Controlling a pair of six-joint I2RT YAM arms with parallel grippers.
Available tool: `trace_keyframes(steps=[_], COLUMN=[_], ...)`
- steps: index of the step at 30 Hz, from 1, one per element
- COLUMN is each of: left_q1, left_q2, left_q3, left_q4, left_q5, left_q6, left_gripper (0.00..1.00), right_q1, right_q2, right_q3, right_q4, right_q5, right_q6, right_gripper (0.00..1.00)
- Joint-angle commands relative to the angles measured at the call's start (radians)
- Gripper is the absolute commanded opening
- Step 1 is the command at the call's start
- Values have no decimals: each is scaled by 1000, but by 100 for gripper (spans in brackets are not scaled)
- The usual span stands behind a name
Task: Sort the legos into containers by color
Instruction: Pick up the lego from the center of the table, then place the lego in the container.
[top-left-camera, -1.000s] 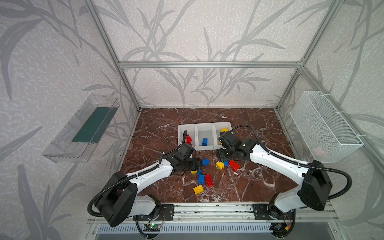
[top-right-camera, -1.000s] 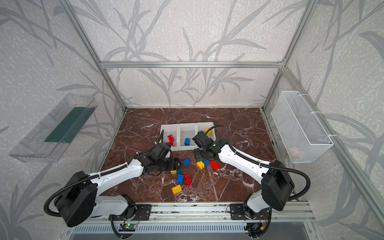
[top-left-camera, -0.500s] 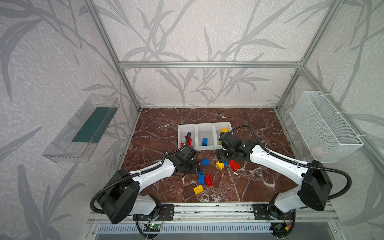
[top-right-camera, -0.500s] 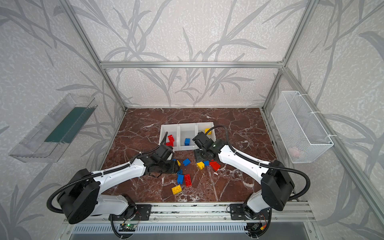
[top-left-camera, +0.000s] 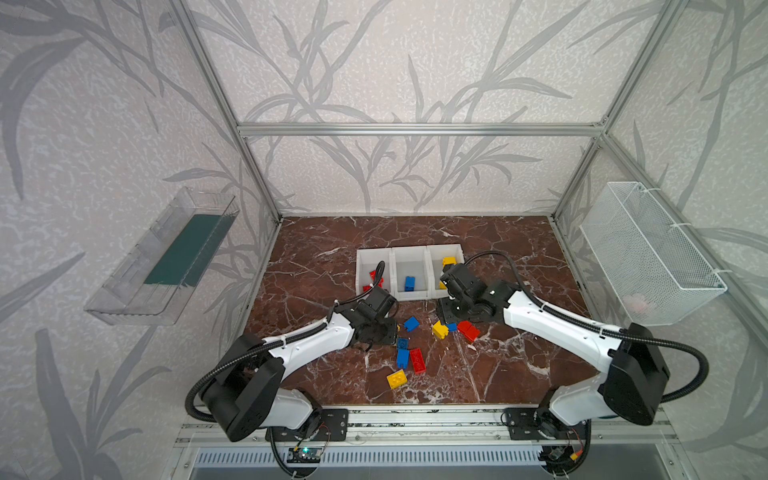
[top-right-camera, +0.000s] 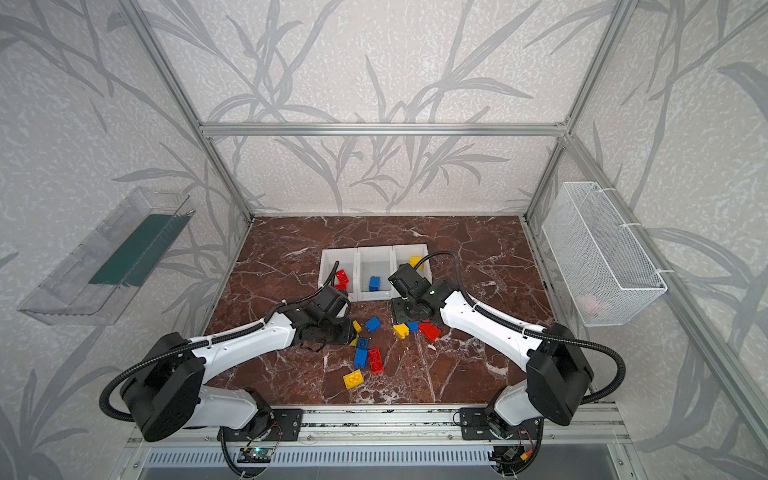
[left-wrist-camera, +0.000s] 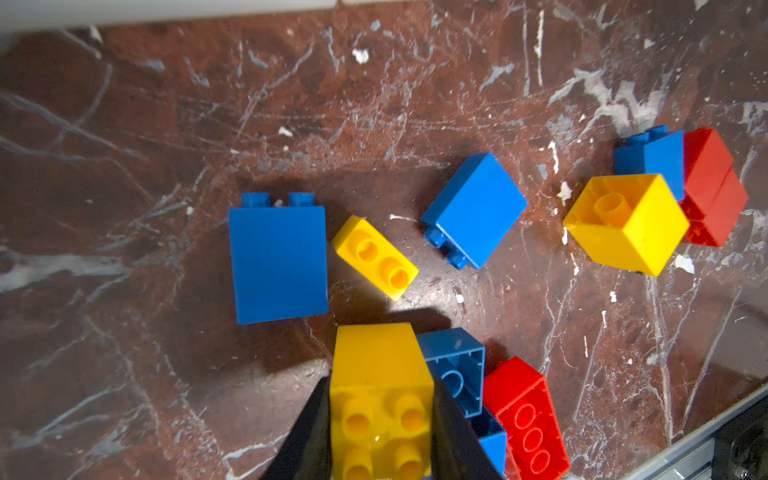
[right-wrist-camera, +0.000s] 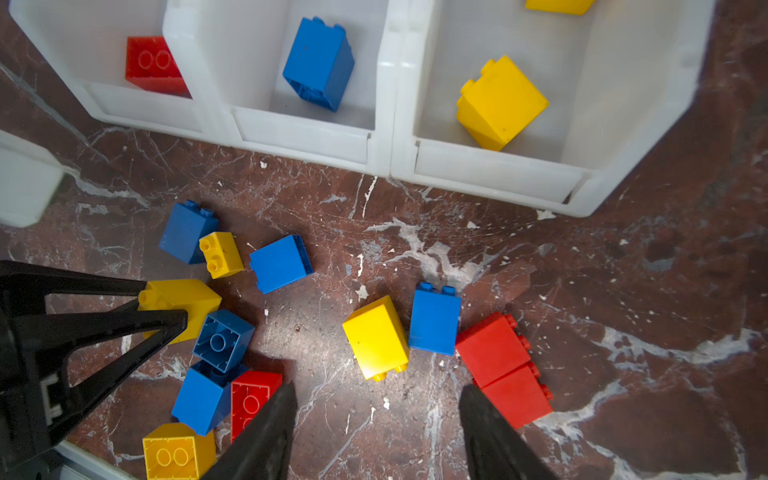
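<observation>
My left gripper (left-wrist-camera: 380, 386) is shut on a yellow lego (left-wrist-camera: 380, 365) that rests low on the marble floor among the loose pile; the right wrist view shows the same grip (right-wrist-camera: 166, 307). Beside it lie a blue lego (left-wrist-camera: 455, 365) and a red lego (left-wrist-camera: 525, 415). My right gripper (right-wrist-camera: 379, 392) hangs open above bare floor, just short of a yellow lego (right-wrist-camera: 376, 336), a blue lego (right-wrist-camera: 434, 322) and a red lego (right-wrist-camera: 498, 361). Three white containers (top-left-camera: 409, 249) stand behind, holding red, blue and yellow legos from left to right.
More loose legos lie near the front: a blue one (top-left-camera: 402, 357), a red one (top-left-camera: 417, 360), a yellow one (top-left-camera: 397, 379). A wire basket (top-left-camera: 648, 253) hangs on the right wall and a clear tray (top-left-camera: 162, 257) on the left wall.
My left gripper has shut on the yellow lego. The right arm has hardly moved and stays open.
</observation>
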Motion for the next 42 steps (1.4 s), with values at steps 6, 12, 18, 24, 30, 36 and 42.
trace_keyframes(steps=[6,12,18,24,30,36,42], left_q1=[10,24,29,31,35,39,64], left_q2=[120,368,586,775,822,731,523], left_q3=[299,590,853,1113,1185,1085,823], left_q4=[32,16,-2,-95,-128,-79,56], left_q5=[-40,31,86,83,75,65,46], left_q6=[151,201,215,246,238,228,194], left_gripper=[34,35,35,36,56,62,64], right_q1=[-95,-148,-150,-150,-151,-151,-151], right_q2=[-266,-367,-402,-411,-433,-431,-393], right_q3=[-106,-137,-154,-151,-156,-167,-184], right_q4=[-38,-131,-158,-169,-188,-180,-165], right_q5=[103,116,118,112,113,110,75], right_q6=[19,-1,6,7,7,13,-11], right_gripper=[63,63,63,63,63,65,65])
